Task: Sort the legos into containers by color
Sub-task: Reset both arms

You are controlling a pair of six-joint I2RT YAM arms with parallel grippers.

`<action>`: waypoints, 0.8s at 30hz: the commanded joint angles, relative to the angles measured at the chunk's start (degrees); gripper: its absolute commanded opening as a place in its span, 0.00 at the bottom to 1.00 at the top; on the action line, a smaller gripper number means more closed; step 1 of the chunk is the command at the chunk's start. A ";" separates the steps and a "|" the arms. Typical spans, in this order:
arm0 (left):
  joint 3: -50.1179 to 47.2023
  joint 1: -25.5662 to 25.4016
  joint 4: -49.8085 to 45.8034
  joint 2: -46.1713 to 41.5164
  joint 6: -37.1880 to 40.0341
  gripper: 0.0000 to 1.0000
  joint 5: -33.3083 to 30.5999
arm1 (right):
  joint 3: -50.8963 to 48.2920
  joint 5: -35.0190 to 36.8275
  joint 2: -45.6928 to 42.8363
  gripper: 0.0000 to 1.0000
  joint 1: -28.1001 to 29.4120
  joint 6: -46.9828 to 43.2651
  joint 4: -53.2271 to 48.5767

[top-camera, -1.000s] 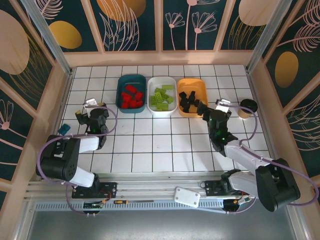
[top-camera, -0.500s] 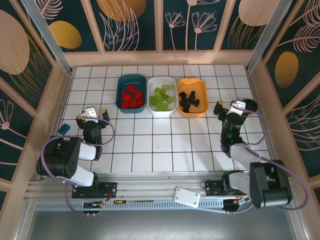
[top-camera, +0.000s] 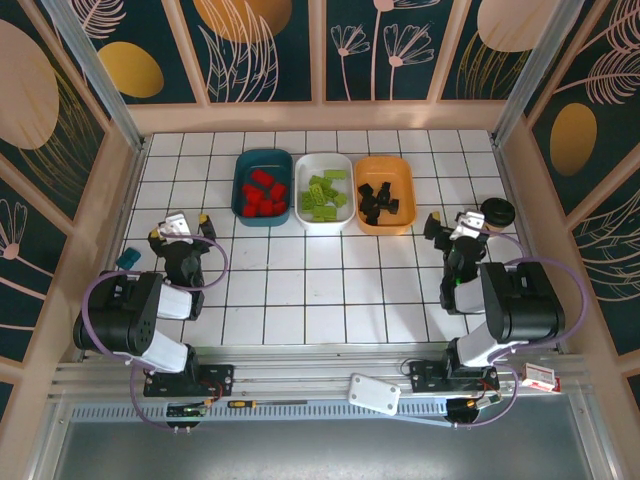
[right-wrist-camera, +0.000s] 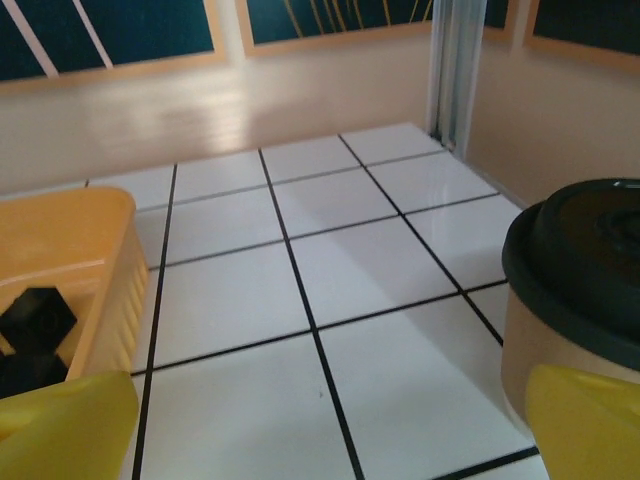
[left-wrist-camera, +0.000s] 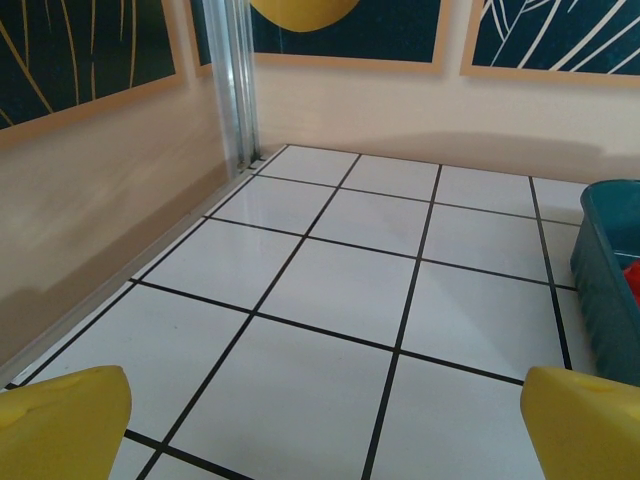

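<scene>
The white tiled table point(top-camera: 300, 290) is under me, and along its far edge the three trays sit side by side: the dark teal tray point(top-camera: 262, 153) leftmost, the white tray point(top-camera: 325, 157) in the middle, the orange tray point(top-camera: 385, 160) rightmost. My left gripper point(top-camera: 180, 228) hangs low toward the left edge, fingers spread wide with nothing between them. My right gripper point(top-camera: 456, 224) is toward the right edge, spread just as wide and just as bare. Watch this, though: the black-lidded tan cup point(top-camera: 495, 213) stands just beside my right fingers, so a careless swing that way could tip it. Every brick I can see is in a tray: red legos point(top-camera: 262, 193) in the teal, lime green legos point(top-camera: 325, 195) in the white, black legos point(top-camera: 378, 200) in the orange. The sort looks done to me. The last trap is the small teal block point(top-camera: 127, 259) by the left edge, which I could wrongly grab as a brick.
</scene>
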 commanded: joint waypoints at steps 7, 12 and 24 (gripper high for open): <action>0.64 0.41 2.55 -0.12 -1.39 0.99 -0.69 | -1.00 -1.89 1.31 0.99 -1.46 1.93 7.05; 0.73 0.45 2.53 0.00 -1.33 0.99 -0.66 | -0.98 -2.06 1.21 0.99 -1.46 1.93 6.71; 0.99 0.41 2.20 0.15 -1.36 0.99 -0.70 | -1.03 -2.13 1.16 0.99 -1.46 1.95 6.69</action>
